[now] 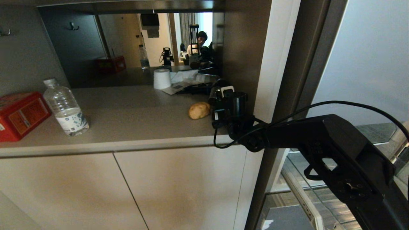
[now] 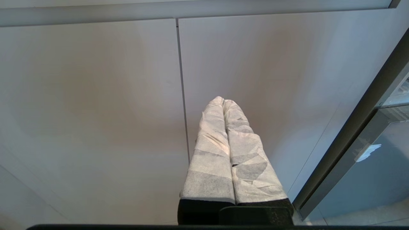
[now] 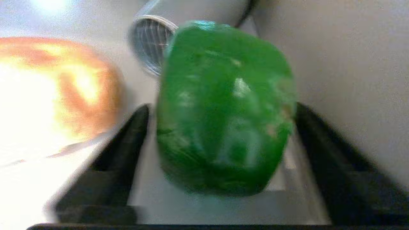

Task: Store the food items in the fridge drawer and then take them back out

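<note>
The right gripper [image 3: 220,127] straddled the glossy green bell pepper [image 3: 223,108] on the grey counter [image 1: 127,111] — whether gripping, unclear. A lumpy tan potato [image 1: 198,110] lay just beside. The left gripper [image 2: 223,102] hung pressed together.

A clear water bottle [image 1: 66,108] stands on the grey counter [image 1: 127,121], just beside a red tin box [image 1: 19,114]; a white paper roll [image 1: 162,79] stands farther back; beige cabinet doors [image 1: 96,188] below.

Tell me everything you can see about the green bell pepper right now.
The green bell pepper is glossy, dark green and lumpy, seemingly whole. It sits on the pale countertop between the right gripper's two black fingers, which flank it closely; whether they press it cannot be told. The potato lies beside it. In the head view the gripper hides it.
</note>
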You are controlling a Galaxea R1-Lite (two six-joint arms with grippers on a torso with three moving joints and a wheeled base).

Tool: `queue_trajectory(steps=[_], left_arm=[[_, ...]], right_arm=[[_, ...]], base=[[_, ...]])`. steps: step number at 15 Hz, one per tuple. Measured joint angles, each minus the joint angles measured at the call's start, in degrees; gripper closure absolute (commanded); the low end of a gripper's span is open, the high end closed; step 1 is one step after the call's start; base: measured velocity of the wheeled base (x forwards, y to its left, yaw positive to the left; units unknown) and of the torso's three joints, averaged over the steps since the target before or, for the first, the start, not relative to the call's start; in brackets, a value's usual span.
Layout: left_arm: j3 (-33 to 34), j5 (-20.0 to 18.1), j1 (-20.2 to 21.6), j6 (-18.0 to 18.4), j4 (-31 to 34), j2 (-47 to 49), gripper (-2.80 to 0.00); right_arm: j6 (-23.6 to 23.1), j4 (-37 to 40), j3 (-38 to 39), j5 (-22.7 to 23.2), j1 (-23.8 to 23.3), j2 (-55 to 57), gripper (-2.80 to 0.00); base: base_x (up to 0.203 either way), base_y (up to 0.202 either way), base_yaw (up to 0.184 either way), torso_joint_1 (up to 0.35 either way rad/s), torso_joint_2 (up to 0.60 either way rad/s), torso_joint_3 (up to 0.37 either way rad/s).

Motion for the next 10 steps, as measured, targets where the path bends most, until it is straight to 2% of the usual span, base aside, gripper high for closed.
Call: queue_trajectory(steps=[7, 10], left_arm=[[0.00, 0.00, 0.00, 0.00, -0.01, 0.00, 0.00], [0.00, -0.01, 0.00, -0.01, -0.01, 0.00, 0.00]], right_arm=[[-0.12, 0.00, 0.05, -0.44, 0.54, -0.27, 0.00], [-0.30, 0.00, 0.11, -1.84, 2.36, -1.60, 0.00]], base=[[0.000, 0.000, 0.000, 0.000, 0.00, 0.000], [0.000, 0.000, 0.000, 0.000, 0.00, 0.000]])
